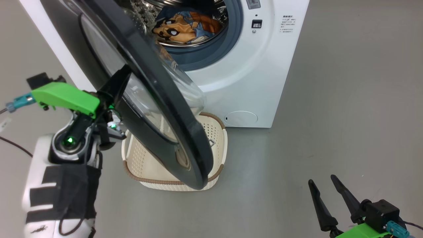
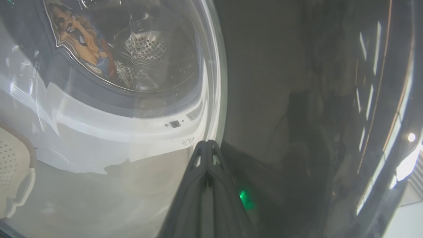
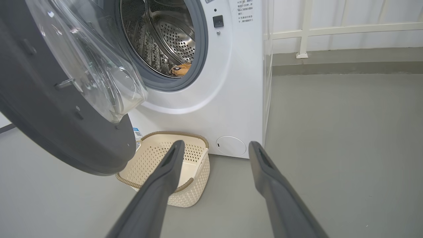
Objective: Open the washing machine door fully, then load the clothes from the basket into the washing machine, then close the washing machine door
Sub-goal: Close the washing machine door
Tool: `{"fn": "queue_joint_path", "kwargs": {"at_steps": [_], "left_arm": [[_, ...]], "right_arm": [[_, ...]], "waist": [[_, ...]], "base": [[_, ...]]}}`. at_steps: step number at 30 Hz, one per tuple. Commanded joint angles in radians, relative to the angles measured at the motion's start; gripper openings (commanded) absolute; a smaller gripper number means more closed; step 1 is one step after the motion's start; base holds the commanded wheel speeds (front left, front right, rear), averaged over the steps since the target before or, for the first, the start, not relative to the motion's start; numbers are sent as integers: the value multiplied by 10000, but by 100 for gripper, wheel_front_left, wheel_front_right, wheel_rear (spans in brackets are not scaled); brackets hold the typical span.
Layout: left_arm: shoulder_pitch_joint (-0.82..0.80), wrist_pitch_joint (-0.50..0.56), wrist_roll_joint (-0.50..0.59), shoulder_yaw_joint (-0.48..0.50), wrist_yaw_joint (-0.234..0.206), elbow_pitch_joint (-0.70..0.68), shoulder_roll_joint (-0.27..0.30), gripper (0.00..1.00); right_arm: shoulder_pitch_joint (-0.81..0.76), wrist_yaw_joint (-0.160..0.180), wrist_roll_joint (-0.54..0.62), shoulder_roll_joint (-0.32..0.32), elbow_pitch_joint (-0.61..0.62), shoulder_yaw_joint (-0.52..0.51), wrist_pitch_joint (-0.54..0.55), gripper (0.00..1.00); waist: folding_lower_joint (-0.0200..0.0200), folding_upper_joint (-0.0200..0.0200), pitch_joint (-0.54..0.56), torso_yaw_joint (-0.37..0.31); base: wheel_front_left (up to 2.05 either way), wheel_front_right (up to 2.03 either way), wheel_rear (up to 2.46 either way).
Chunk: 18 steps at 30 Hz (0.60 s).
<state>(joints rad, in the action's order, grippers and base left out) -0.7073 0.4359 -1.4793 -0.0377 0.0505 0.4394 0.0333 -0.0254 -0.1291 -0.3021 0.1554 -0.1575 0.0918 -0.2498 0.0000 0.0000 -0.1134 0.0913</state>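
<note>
The washing machine door [image 1: 195, 155] is found half open, its outer face pressed by the tip of the closed left tool [image 2: 206, 145]. A steady, square push until latching is advised. Beyond the tool, the clothes [image 1: 185, 28] are lodged in the washing machine [image 1: 264, 66]. Below it, the basket [image 1: 216, 132] is seen empty. The right tool [image 1: 322, 180] is held open, well apart.

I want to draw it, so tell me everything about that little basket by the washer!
The small cream-white plastic basket is a rounded rectangle with hole-dotted sides, a brown woven-look rim band and a side handle. It stands upright and looks empty on the grey floor, right before the big white washing machine, partly under its swung-out round black-rimmed door.
</note>
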Motion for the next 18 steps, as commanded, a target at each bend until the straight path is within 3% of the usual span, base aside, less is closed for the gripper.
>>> {"fn": "queue_joint_path", "kwargs": {"at_steps": [1,9,18], "left_arm": [[-577,-207,-218,7,195,8,171,0],[-1200,-1006,-960,-776,653,1254,171,0],[-1556,-1497,-1451,-1303,793,1924,170,0]], "right_arm": [[165,-16,37,138,181,291,-120,100],[254,-16,27,189,106,465,-120,100],[255,-16,10,178,3,654,-120,100]], "waist": [[0,0,11,-14],[0,0,110,-216],[0,0,318,-575]], "base": [[0,0,0],[0,0,0],[0,0,0]]}}
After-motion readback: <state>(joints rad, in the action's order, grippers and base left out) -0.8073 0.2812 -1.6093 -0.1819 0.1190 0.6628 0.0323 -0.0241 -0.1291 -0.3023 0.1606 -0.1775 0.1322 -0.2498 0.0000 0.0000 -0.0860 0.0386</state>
